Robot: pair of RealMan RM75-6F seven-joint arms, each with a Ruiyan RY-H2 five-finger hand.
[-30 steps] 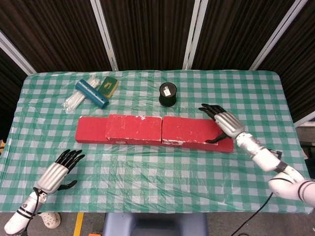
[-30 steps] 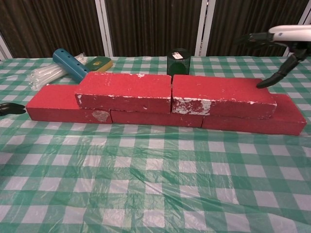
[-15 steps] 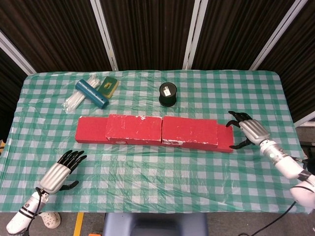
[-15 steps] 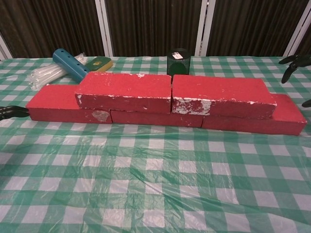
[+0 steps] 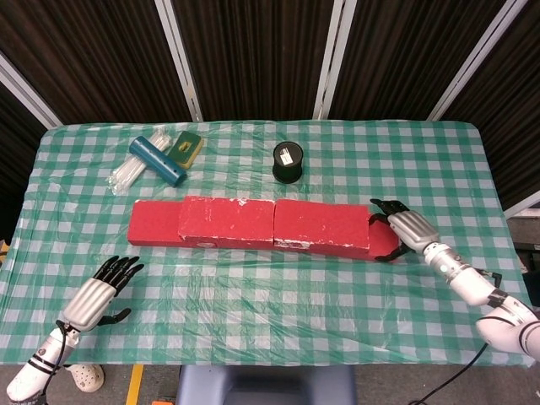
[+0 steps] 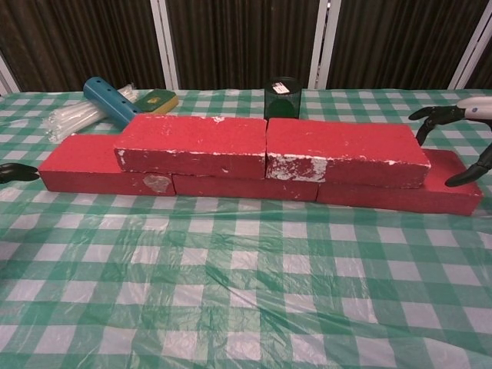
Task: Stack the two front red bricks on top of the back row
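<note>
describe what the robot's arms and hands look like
Both the left hand and right hand have ribbed silver-grey backs and black fingers. The forearms are white with black bands at the wrist joints, and a thin black cable runs beside the right arm.

the table (image 5: 253,287) wears a green-and-white checked cloth under a clear plastic film, glossy and wrinkled, catching light in the chest view. the two upper red bricks (image 6: 269,146) look matt and rough, with white chalky scuffs along edges and front faces; the lower red row (image 6: 100,165) is the same dull, grainy red. the right hand (image 5: 403,229) shows silvery ribbed metal-looking backs and black matt fingers, and the left hand (image 5: 99,291) looks alike. the blue tube (image 5: 158,160) seems smooth plastic, the clear bundle (image 5: 131,169) translucent, the dark cup (image 5: 288,161) slightly shiny with a white paper-like label.
</note>
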